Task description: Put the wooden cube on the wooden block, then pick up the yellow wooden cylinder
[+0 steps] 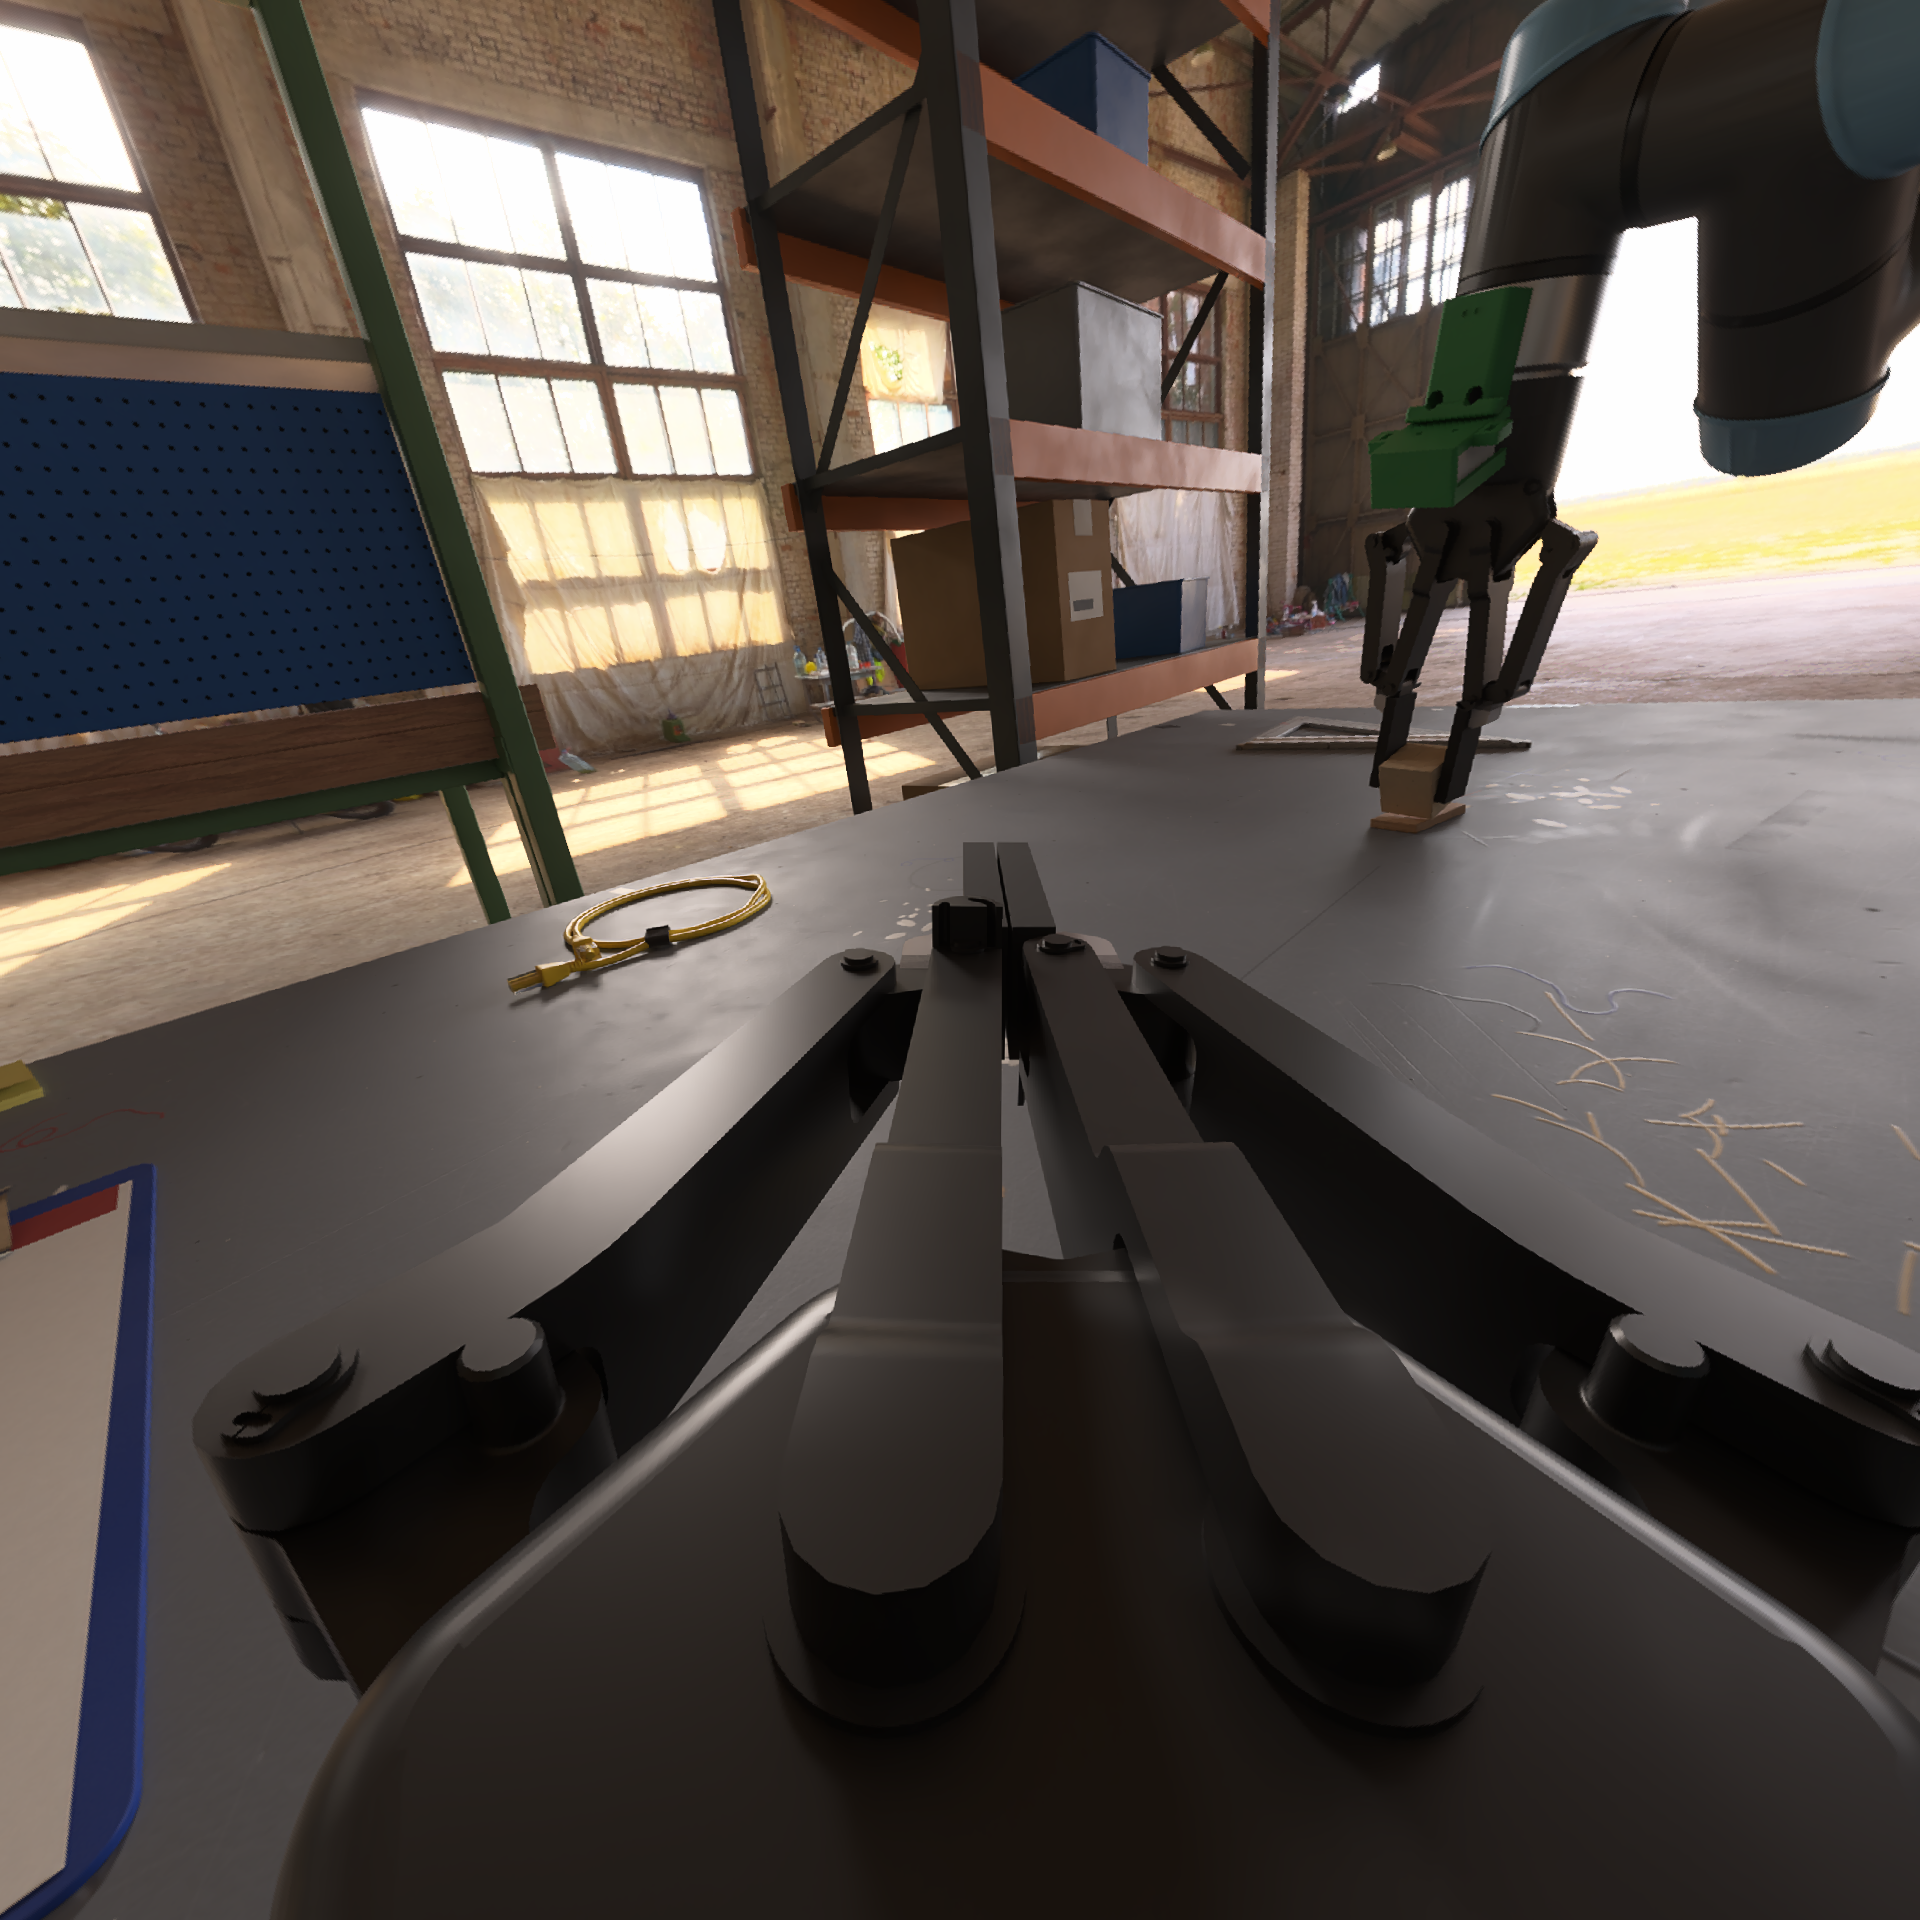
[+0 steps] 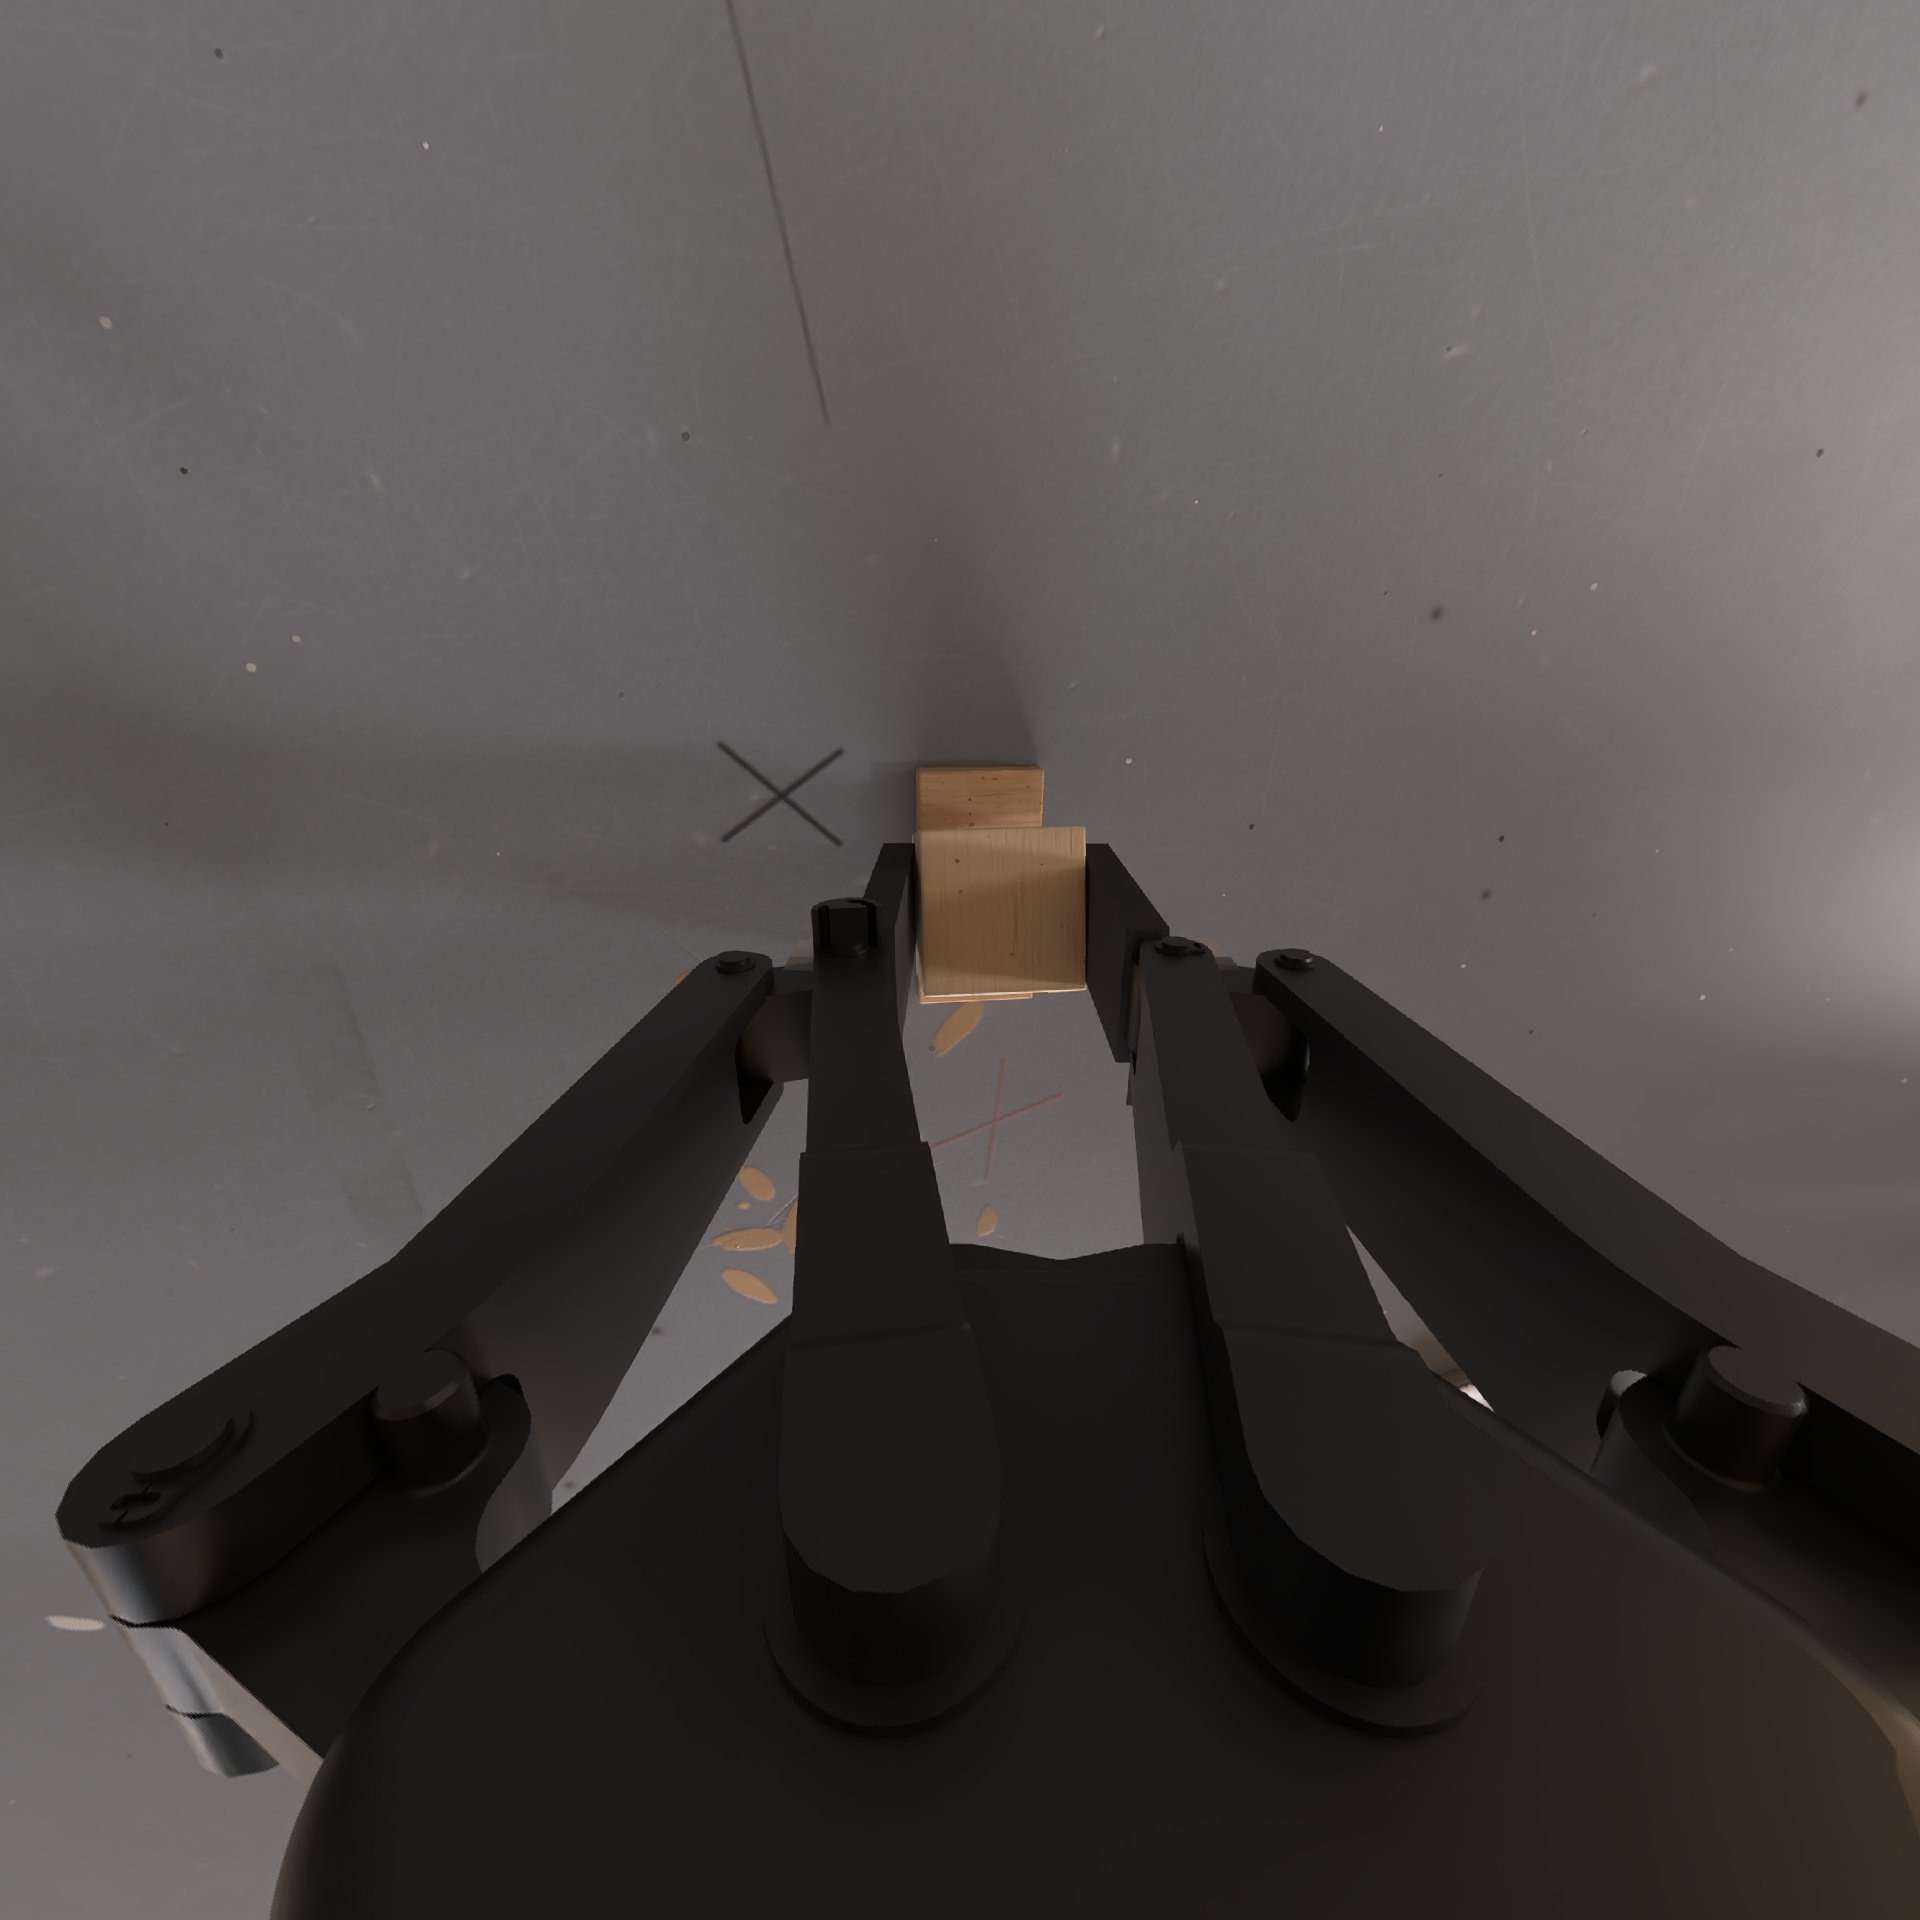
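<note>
My right gripper (image 2: 997, 862) is shut on the pale wooden cube (image 2: 1000, 914), one finger on each side of it. The cube sits on or just above the flat wooden block (image 2: 977, 798), whose far end shows beyond the cube. The left wrist view shows the same far off: the right gripper (image 1: 1425, 774) points down with the cube (image 1: 1408, 784) over the thin block (image 1: 1415, 822) on the dark table (image 1: 1143, 883). My left gripper (image 1: 1003, 883) is shut and empty, low over the table. No yellow cylinder is in view.
A coiled yellow cable (image 1: 665, 925) lies on the table ahead left of my left gripper. A blue-edged clipboard (image 1: 73, 1507) is at the near left. A flat metal frame (image 1: 1351, 736) lies behind the block. Wood shavings (image 1: 1662, 1174) lie at right. Shelving (image 1: 997, 416) stands beyond the table.
</note>
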Robot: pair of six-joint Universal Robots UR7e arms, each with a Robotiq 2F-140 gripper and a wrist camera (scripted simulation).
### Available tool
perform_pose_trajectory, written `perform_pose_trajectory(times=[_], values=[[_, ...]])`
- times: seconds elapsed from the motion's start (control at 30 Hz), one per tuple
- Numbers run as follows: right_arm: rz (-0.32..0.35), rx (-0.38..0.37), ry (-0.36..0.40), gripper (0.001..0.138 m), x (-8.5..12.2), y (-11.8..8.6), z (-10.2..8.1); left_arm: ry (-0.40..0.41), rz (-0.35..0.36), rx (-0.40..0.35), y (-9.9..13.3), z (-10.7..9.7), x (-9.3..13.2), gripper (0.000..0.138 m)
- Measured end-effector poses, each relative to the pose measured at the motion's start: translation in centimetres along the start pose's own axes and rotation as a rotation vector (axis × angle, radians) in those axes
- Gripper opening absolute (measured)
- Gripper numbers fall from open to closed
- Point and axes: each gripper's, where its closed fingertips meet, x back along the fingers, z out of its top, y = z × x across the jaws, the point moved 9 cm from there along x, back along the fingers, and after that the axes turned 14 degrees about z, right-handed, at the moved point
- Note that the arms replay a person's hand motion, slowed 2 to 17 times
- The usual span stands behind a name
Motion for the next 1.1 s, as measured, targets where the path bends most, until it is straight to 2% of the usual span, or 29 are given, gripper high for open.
perform_pose_trajectory(times=[0.23, 0.43, 0.67, 0.9, 1.1], values=[[-0.004, -0.009, -0.008, 0.041, -0.1, 0.0, 0.0, -0.001, -0.001, -0.002, 0.0, 0.0, 0.0, 0.001], [-0.014, -0.026, -0.011, 0.049, 0.3, 0.1, -0.2, -0.003, -0.001, -0.003, 0.0, 0.0, 0.0, 0.001], [-0.083, -0.071, -0.035, 0.06, 2.1, -0.4, -0.7, -0.003, 0.004, 0.0, -0.1, -0.1, 0.0, 0.001], [-0.199, -0.077, 0.017, 0.061, 5.8, -2.7, 0.3, 0.0, 0.012, 0.004, -0.2, 0.0, 0.0, 0.001], [-0.259, -0.065, 0.12, 0.062, 8.6, -6.2, 3.2, 0.006, 0.014, 0.005, -0.3, 0.1, 0.1, 0.001]])
